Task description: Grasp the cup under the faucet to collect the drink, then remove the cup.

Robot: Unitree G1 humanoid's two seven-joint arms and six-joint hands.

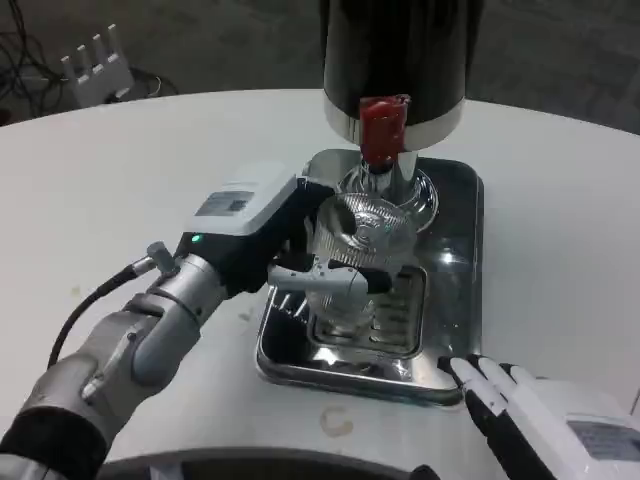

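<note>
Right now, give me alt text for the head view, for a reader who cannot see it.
The robot's left hand grips a clear glass cup held above a steel drip tray below the red faucet of a black dispenser. Its right hand is held above the white table by the tray's near corner.

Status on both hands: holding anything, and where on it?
The left hand grips the clear cup around its side wall, below the rim, under the red faucet. The right hand holds nothing, raised by the metal tray.
</note>
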